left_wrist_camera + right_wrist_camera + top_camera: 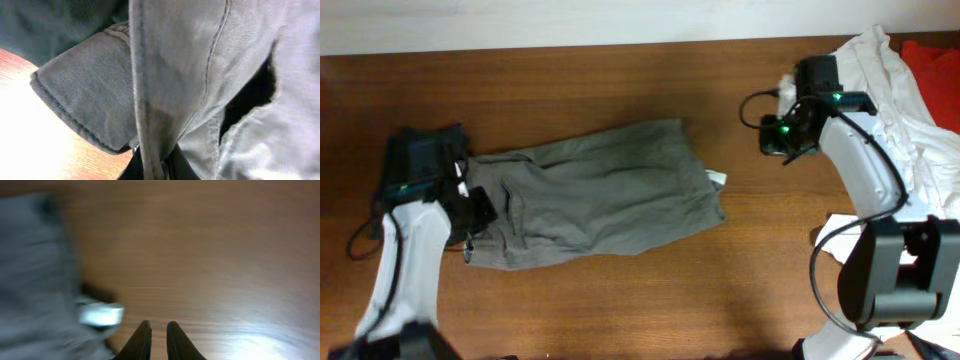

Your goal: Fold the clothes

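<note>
The grey-olive shorts [600,195] lie spread across the middle-left of the wooden table, with a small white label [717,178] at their right end. My left gripper [470,215] sits at their left end. In the left wrist view its jaws [155,167] are shut on a raised fold of the shorts [170,75], beside a hemmed flap [85,100]. My right gripper [780,135] hovers over bare wood to the right of the shorts. Its dark fingers [159,326] are nearly together with nothing between them. The shorts [35,280] and label [100,314] show blurred at its left.
A heap of white clothes [905,95] lies at the back right behind the right arm, with a red garment [935,55] in the corner. Another white piece [835,228] lies near the right arm's base. The table's far edge [570,48] meets a pale wall.
</note>
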Motion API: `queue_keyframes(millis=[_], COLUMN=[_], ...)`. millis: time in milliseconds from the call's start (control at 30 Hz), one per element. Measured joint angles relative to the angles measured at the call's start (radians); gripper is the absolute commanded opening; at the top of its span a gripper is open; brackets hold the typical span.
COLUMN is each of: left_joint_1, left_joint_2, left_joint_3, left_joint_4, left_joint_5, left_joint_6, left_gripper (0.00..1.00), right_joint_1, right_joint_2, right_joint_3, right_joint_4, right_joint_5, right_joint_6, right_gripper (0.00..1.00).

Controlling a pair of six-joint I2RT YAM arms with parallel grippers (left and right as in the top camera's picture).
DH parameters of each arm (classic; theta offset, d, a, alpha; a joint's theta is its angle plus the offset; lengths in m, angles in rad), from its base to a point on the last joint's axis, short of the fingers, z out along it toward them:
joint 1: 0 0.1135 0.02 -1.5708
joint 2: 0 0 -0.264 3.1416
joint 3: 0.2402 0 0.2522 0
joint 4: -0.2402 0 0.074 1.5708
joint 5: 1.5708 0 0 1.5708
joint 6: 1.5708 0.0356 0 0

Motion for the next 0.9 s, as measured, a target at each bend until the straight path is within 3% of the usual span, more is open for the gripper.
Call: queue_keyframes(millis=[333, 567, 900], left_joint_1=[-0.001, -0.001, -0.050], left_joint_2=[-0.188, -0.254, -0.268], left_joint_3=[0.004, 0.041, 0.084], left_joint_4=[-0.008, -0.014, -0.023], left_joint_5=[0.130, 0.305, 0.385], left_joint_6=[0.003, 0.003, 0.003], left_gripper=[0.00, 0.00, 0.00], right_joint_1=[0.274, 0.402, 0.556], right_joint_2=[0.042, 0.109, 0.258], right_joint_3=[0.001, 0.000, -0.001], right_joint_4=[0.054, 0.195, 0.399], right_joint_5=[-0.210, -0.252, -0.323], right_joint_6=[-0.074, 0.006, 0.111], right_gripper=[0.15, 0.15, 0.15])
